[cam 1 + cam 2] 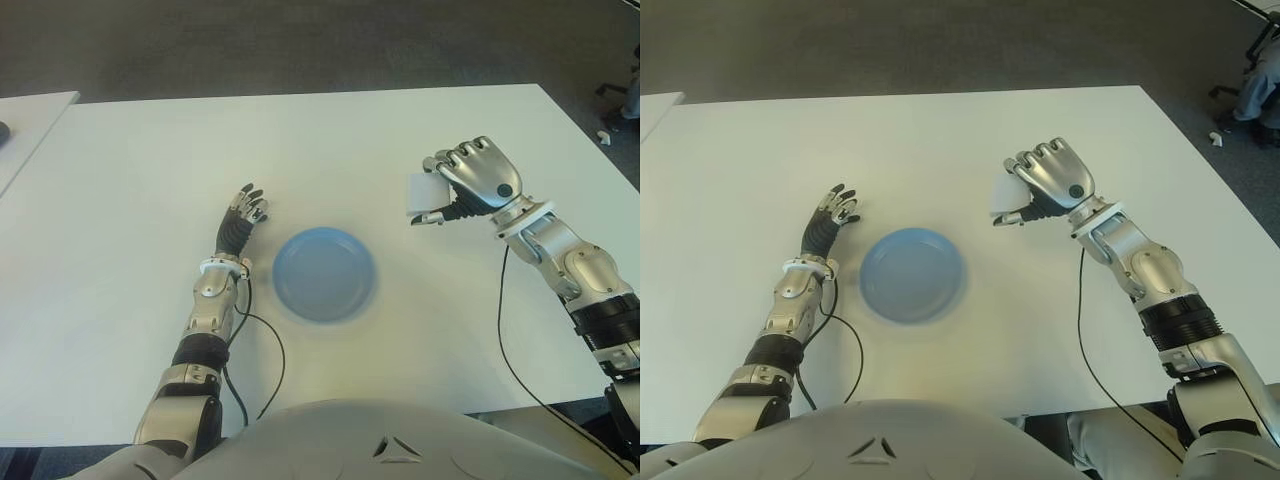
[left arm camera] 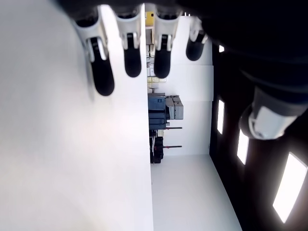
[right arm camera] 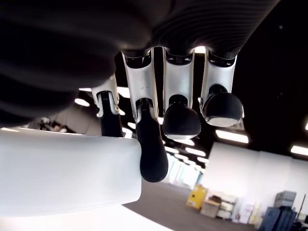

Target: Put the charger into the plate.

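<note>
On the white table [image 1: 120, 180], from left to right: the left hand [image 1: 243, 215] lay with fingers relaxed, holding nothing, just left of the blue plate [image 1: 325, 274]; right of the plate, the raised right hand [image 1: 470, 182] grasped the white charger [image 1: 424, 194].

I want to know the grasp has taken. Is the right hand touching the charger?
Touching. In the right wrist view the fingers of the right hand curl against the white charger.
</note>
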